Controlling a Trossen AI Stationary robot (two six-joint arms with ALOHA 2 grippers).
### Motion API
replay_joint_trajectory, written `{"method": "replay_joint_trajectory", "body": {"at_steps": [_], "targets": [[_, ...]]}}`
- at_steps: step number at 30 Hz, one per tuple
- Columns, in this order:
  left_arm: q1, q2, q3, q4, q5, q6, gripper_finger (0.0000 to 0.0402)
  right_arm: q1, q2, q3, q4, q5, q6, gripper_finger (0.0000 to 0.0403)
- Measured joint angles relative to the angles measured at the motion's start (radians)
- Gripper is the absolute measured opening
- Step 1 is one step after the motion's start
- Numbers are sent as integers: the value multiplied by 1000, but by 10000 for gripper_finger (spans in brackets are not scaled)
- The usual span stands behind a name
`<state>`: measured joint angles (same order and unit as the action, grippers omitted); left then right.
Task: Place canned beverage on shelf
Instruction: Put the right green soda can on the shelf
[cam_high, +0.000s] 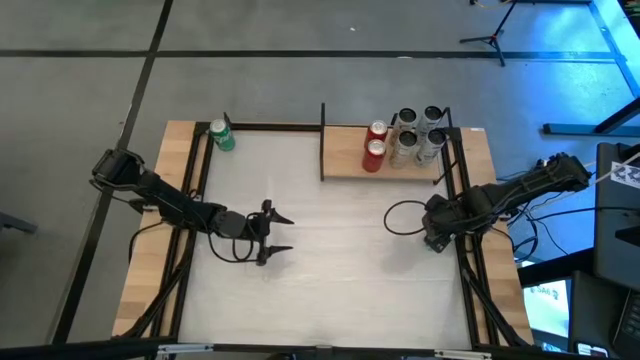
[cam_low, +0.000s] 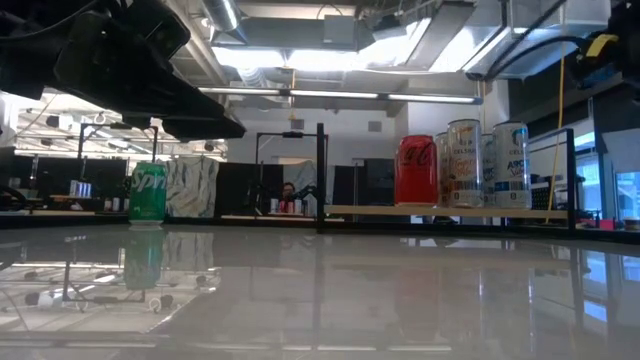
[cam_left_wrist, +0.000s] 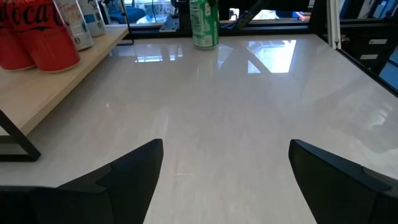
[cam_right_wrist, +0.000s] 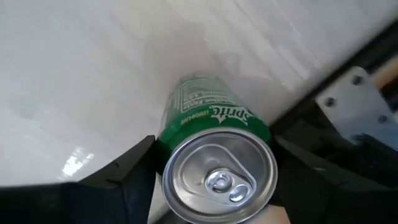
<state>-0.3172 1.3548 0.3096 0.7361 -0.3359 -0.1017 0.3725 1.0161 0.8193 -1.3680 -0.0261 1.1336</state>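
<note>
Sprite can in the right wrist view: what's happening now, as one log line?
right tool grips Sprite can at right edge of table | left tool open over middle | shelf holds red cans, silver cans

Two matte black, multi-jointed arms with boxy link housings: the left arm (cam_high: 165, 198) ends in a left gripper (cam_high: 279, 235) of two slim, tapering dark fingers, the right arm (cam_high: 510, 195) trails a looping black cable (cam_high: 400, 217) from its wrist.

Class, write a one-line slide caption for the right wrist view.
Right gripper closed around an upright green Sprite can standing on the white table.
</note>
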Motion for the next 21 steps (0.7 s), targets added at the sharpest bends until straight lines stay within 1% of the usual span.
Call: {"method": "replay_joint_trajectory", "body": {"at_steps": [5,8,11,14,21], "targets": [[0,0,0,1,0,0,338,0,-1,0,88,5,104,278],[0,0,0,2,0,0,338,0,3,-2,139,31,145,272],[0,0,0,3,0,0,338,0,14,-1,174,65,140,259],[0,0,0,6,0,0,338,0,33,0,202,91,125,257],[0,0,0,6,0,0,338,0,79,-3,318,157,100,272]]}}
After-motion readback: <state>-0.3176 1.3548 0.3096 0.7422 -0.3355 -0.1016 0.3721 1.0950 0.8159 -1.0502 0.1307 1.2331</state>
